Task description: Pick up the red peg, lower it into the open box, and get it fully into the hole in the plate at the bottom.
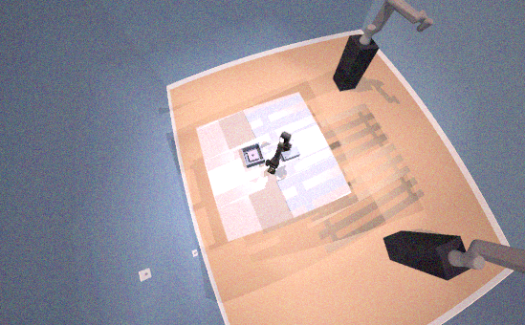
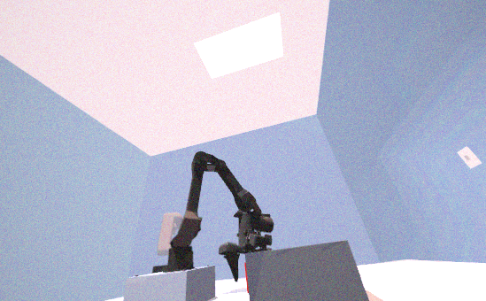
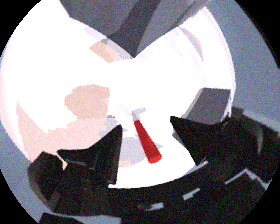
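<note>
Gripper (image 1: pixel 272 168) (image 2: pixel 246 274) (image 3: pixel 146 122) spread, pinching nothing. Positioned over red peg (image 2: pixel 246 278) (image 3: pixel 149 142), seemingly upright outside open box (image 1: pixel 245 163) (image 2: pixel 303 272) (image 3: pixel 141 22). Approach apparently nearly complete; grasp not yet made. Remaining: close, lift, carry across, lower, seat fully in hole of bottom plate (image 1: pixel 256 158).

Black robot arm (image 1: pixel 277 154) reaching down-left over a pale square tabletop (image 1: pixel 272 205) near the frame's centre, dark-rimmed open box (image 1: pixel 245 162) just left of it, black pedestals (image 1: pixel 356 62) (image 1: pixel 420 250) with grey arms (image 1: pixel 380 19) (image 1: pixel 509 255) at upper right and lower right.
</note>
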